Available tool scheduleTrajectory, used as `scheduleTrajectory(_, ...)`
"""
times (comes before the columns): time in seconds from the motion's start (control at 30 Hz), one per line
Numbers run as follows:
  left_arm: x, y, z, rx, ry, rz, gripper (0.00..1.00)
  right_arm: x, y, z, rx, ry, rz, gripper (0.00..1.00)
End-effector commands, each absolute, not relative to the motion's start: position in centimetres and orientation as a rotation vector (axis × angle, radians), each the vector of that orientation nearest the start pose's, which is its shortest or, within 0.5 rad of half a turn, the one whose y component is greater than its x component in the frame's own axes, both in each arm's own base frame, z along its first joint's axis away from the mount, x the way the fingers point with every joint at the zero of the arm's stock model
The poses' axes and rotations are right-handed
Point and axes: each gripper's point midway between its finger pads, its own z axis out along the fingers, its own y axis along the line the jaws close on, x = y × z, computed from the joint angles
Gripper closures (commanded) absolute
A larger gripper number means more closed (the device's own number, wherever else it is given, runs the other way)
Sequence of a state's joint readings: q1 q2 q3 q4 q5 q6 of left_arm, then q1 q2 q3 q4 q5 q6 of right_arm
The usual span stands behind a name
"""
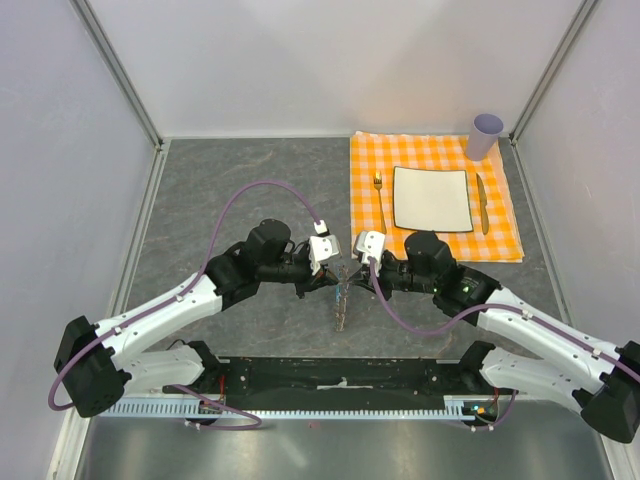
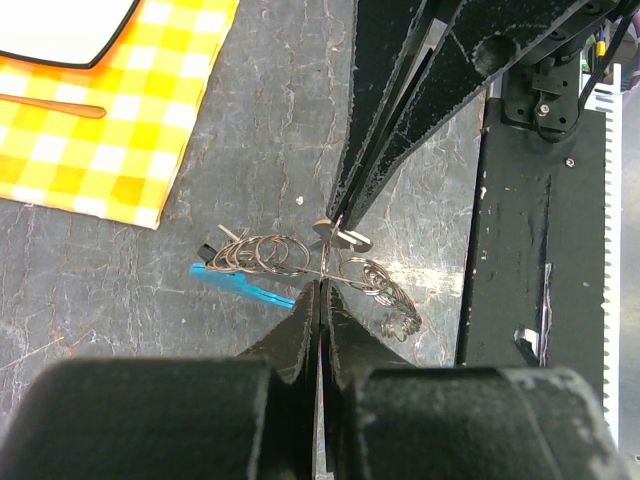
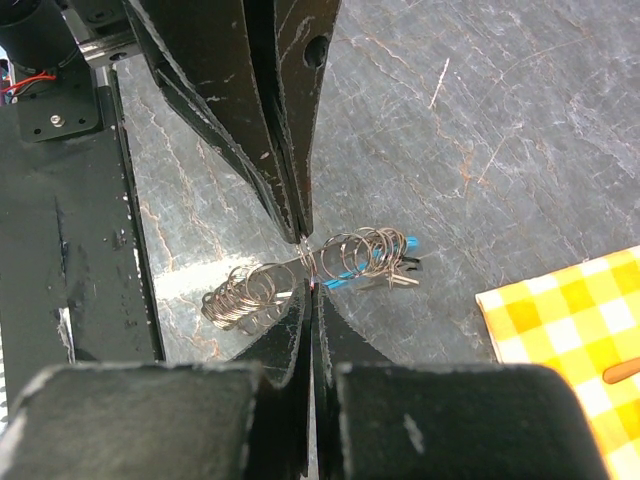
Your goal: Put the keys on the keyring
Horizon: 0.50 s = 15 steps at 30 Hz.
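The keyring is a coiled metal wire chain, seen in the top view [image 1: 343, 305], in the left wrist view [image 2: 268, 255] and in the right wrist view [image 3: 365, 255]. Its blue tag [image 2: 240, 285] and small black fob [image 2: 205, 250] are at one end, with a tiny key [image 3: 398, 281] beside them. My left gripper [image 2: 322, 283] is shut on the thin wire between the two coil bunches. My right gripper [image 3: 313, 288] meets it tip to tip and is shut on a small flat metal key [image 2: 343, 238]. Both grippers, the left [image 1: 330, 274] and the right [image 1: 352, 272], sit mid-table.
An orange checked cloth [image 1: 500, 235] lies at the back right with a white plate [image 1: 432, 197], a fork [image 1: 379, 195], a knife [image 1: 481, 203] and a lilac cup [image 1: 485, 135]. The black base plate [image 1: 340, 375] lies close in front of the chain.
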<state>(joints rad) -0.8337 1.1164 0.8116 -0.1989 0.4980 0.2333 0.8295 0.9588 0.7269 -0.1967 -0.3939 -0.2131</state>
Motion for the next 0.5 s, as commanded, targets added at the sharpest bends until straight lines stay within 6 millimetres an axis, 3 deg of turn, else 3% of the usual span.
scheduleTrajectory(0.0, 17.57, -30.97, 21.24, 1.295, 1.556, -0.893, 0.98, 17.56, 27.80, 21.16, -1.216, 1.575, 0.774, 1.00)
scheduleTrajectory(0.47, 17.34, -30.99, 21.31, 1.298, 1.554, -0.906, 0.98, 17.24, 28.15, 20.49, -1.238, 1.590, 0.799, 1.00)
